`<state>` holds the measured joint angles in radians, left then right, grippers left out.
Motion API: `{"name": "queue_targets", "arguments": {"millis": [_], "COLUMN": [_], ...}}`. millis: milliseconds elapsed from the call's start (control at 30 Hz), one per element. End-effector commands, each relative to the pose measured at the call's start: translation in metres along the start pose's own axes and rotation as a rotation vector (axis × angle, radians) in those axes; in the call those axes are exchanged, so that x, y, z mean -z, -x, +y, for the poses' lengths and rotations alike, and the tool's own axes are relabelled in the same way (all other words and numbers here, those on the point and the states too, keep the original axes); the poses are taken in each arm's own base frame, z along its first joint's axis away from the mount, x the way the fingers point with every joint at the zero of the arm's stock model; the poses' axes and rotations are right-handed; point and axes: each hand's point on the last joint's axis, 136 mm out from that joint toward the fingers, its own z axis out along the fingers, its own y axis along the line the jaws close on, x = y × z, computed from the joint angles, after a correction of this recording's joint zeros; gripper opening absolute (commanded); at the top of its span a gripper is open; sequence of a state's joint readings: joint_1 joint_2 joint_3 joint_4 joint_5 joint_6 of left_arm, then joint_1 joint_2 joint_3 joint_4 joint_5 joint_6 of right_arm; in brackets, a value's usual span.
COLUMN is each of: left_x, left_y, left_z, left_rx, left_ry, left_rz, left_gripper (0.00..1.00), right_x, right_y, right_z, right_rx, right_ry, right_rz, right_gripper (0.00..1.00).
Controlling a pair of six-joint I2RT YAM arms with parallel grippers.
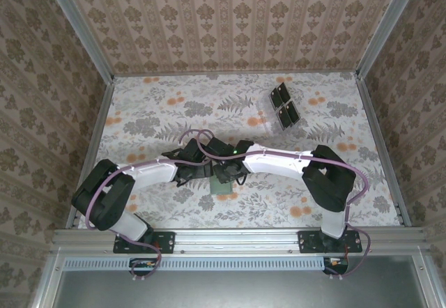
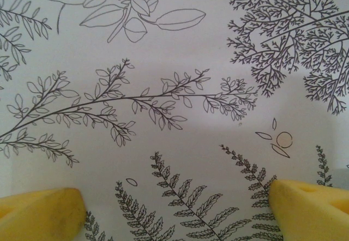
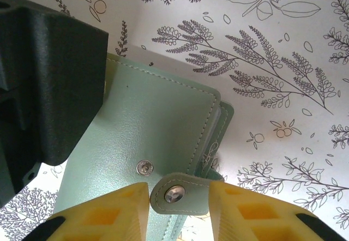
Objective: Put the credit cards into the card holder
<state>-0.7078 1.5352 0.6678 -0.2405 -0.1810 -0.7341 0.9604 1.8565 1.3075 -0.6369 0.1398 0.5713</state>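
Two arms meet over the middle of the table, and the card holder (image 1: 223,186) lies on the floral cloth (image 1: 153,113) right beneath their wrists, towards the near edge. A clear rack (image 1: 282,106) with dark squares stands well apart at the far right.

In the right wrist view the card holder (image 3: 158,126) lies flat, pale green. Its snap tab (image 3: 177,194) sits between the yellow fingers of the right gripper (image 3: 179,214). The fingers stand close on either side of the tab, but whether they pinch it cannot be told. A black housing (image 3: 43,88) juts in from the left and covers that side of the holder.

The left gripper (image 2: 174,214) has its jaws spread wide, with only patterned cloth between them.
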Motion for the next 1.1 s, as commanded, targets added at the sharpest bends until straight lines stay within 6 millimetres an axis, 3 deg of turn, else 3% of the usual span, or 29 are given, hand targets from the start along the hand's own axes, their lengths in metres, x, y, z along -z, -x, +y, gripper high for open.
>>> {"name": "queue_targets", "arguments": {"millis": [0, 367, 567, 867, 1067], "left_x": [-0.038, -0.039, -0.039, -0.039, -0.040], "left_y": [-0.077, -0.079, -0.079, -0.079, -0.079], "left_z": [-0.002, -0.002, -0.001, -0.001, -0.001], "left_rx": [0.026, 0.029, 0.031, 0.030, 0.030], "left_ry": [-0.099, -0.098, -0.096, -0.097, -0.097], "left_rz": [0.284, 0.288, 0.288, 0.288, 0.290], "left_gripper": [1.00, 1.00, 1.00, 1.00, 1.00], "right_x": [0.000, 0.009, 0.000, -0.003, 0.003], "right_y": [-0.002, 0.003, 0.000, 0.000, 0.004], "right_z": [0.001, 0.011, 0.007, 0.004, 0.004], "right_rx": [0.043, 0.050, 0.062, 0.064, 0.065], "right_ry": [-0.027, 0.002, -0.028, -0.048, -0.043], "right_rz": [0.011, -0.023, -0.004, -0.005, -0.022], "right_gripper": [0.35, 0.40, 0.40, 0.23, 0.19]}}
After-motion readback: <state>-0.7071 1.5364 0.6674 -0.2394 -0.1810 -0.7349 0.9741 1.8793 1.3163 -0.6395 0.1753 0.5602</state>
